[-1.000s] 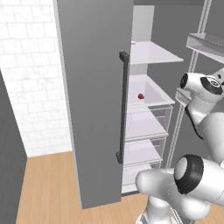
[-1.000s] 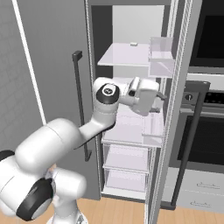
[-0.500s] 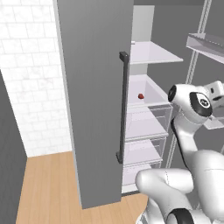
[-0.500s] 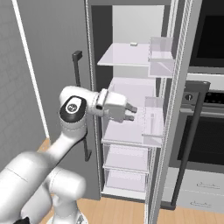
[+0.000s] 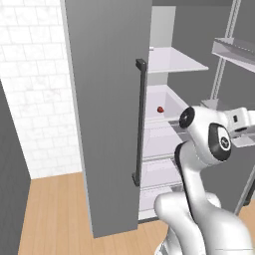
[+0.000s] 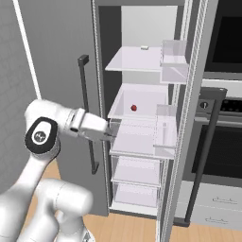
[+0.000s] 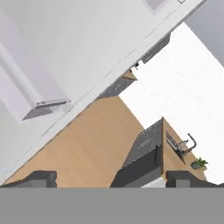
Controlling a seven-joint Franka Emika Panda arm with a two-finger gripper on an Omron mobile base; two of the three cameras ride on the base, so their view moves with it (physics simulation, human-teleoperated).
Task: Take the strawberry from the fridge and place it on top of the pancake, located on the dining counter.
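On my left I see the closed fridge (image 5: 107,109) door, its dark handle (image 5: 139,122) facing me. Further right, the strawberry (image 6: 133,108) sits on a white middle shelf (image 6: 142,101). My gripper (image 7: 111,177) shows spread fingers, holding nothing.

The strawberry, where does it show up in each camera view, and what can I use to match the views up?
Left base view: the strawberry sits right of centre, on a white middle shelf just right of the fridge door's dark handle.
Right base view: the strawberry sits just above centre, towards the front of the middle shelf.
Hand view: not in it.
Shared landmark: the dark handle, left of the strawberry in both base views.
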